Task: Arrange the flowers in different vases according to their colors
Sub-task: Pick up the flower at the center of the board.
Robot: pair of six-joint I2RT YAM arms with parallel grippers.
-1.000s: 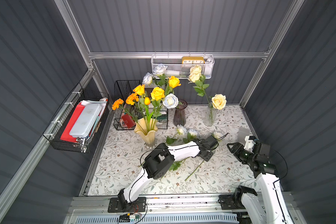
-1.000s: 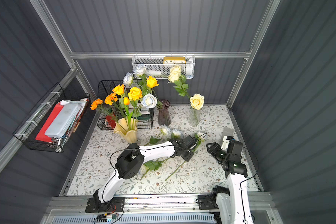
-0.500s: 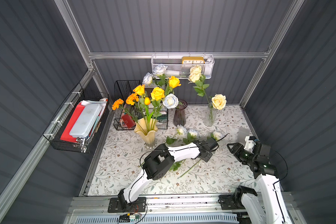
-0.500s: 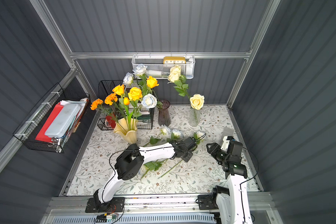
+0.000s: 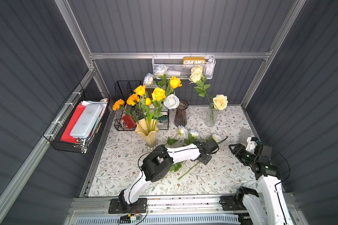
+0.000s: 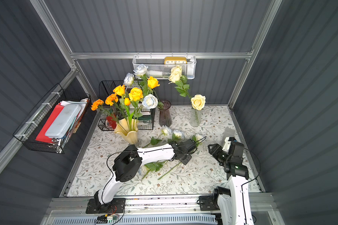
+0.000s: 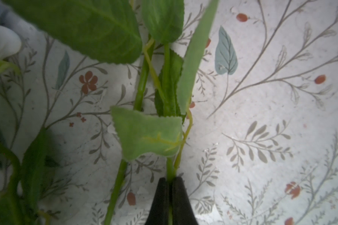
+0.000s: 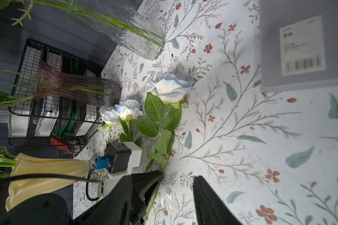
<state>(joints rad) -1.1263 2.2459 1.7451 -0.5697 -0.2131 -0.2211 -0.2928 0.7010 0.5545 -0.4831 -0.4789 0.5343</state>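
Several white flowers (image 5: 195, 134) lie on the tablecloth, one more (image 6: 142, 169) under my left forearm. My left gripper (image 7: 169, 182) is shut on the green stem (image 7: 170, 169) of the rightmost one (image 5: 216, 137), low over the cloth (image 5: 208, 151). My right gripper (image 8: 162, 176) hangs open and empty just right of it (image 5: 233, 149). At the back stand three vases. The creamy-yellow one (image 5: 147, 134) holds yellow roses and marigolds. Stems show in the purple one (image 5: 180, 116). The clear one (image 5: 211, 116) holds cream roses.
A black wire rack (image 5: 125, 93) stands behind the yellow vase. A grey labelled box (image 8: 300, 48) sits by the right wall. A wire basket (image 5: 76, 120) hangs on the left wall, and a white mesh basket (image 5: 183, 70) with a clock on the back wall.
My left gripper's jaws have shut on the stem, and the stem's free end has shifted a little on the cloth. The right arm has not moved.
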